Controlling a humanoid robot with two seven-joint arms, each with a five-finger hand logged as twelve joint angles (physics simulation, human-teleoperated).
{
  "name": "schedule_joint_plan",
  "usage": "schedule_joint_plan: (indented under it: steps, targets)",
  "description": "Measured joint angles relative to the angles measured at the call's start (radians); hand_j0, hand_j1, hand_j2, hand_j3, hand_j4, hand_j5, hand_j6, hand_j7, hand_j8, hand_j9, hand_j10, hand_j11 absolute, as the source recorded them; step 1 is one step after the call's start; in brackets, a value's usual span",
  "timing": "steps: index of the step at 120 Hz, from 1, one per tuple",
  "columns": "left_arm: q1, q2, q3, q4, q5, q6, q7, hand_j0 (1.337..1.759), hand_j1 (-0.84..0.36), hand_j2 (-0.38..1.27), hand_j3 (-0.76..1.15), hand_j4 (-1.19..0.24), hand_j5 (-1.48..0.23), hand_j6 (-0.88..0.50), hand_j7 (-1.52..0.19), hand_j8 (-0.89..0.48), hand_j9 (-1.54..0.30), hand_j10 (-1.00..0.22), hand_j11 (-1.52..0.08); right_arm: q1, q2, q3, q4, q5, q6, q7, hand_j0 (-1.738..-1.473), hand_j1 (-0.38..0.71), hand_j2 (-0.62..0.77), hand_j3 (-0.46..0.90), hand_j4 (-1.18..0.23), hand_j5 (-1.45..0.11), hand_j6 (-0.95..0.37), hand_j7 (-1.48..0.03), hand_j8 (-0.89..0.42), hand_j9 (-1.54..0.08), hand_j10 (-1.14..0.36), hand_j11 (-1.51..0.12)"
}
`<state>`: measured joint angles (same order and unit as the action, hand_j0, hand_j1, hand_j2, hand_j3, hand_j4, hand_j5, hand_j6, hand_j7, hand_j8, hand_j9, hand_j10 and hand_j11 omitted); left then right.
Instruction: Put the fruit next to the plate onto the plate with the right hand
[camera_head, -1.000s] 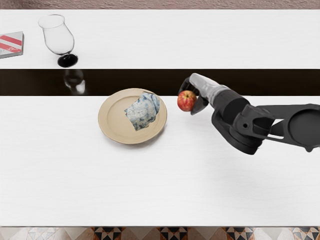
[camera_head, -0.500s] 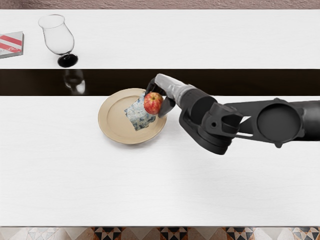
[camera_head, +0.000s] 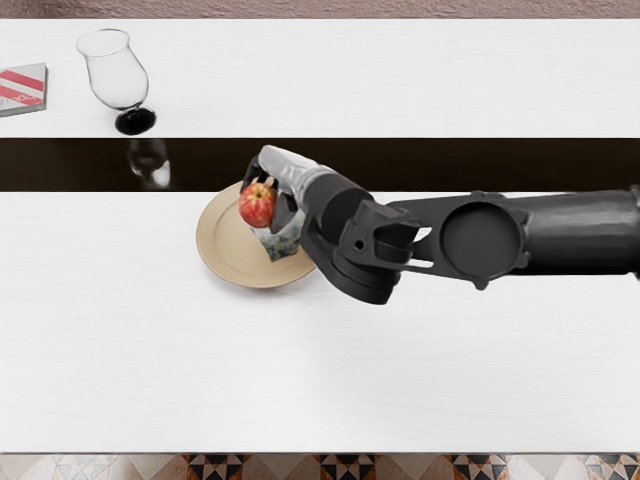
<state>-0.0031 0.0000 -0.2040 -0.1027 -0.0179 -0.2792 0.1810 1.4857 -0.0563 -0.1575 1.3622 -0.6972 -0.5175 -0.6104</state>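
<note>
Head view: carry step, near its end. Right hand (camera_head: 276, 182) curls its fingers round the apple (camera_head: 257, 204), which sits at the fingertips, away from the wrist. Plate (camera_head: 220, 256) lies beneath the hand, crumpled cloth (camera_head: 280, 246) beneath the wrist. Next, likely: lower, then release onto bare plate beyond the fingertips.

Right arm stretched in from the right edge, right hand (camera_head: 283, 180) curled tight in a grasp
</note>
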Motion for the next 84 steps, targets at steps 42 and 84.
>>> schedule_joint_plan:
  steps: [42, 84]
  targets:
    - [-0.001, 0.000, 0.002, 0.000, 0.000, 0.000, 0.000, 1.658, 0.34, 0.00, 0.00, -0.01, -0.01, -0.01, -0.01, -0.01, -0.01, -0.01, -0.01, -0.015, 0.023, -0.002, -0.047, -0.001, 0.011, 0.000, -1.657, -0.04, 0.06, 0.00, -0.30, -0.39, -0.25, -0.38, -0.28, -0.38, -0.29, -0.38]
    - [-0.002, 0.000, 0.003, 0.000, 0.000, 0.000, 0.000, 1.658, 0.34, 0.00, 0.00, -0.01, -0.01, -0.01, -0.01, -0.01, -0.01, -0.01, -0.01, -0.060, -0.003, 0.117, 0.008, 0.029, 0.028, 0.000, -1.658, -0.29, 0.01, 0.00, -0.06, -0.07, -0.05, -0.07, -0.05, -0.07, -0.05, -0.07]
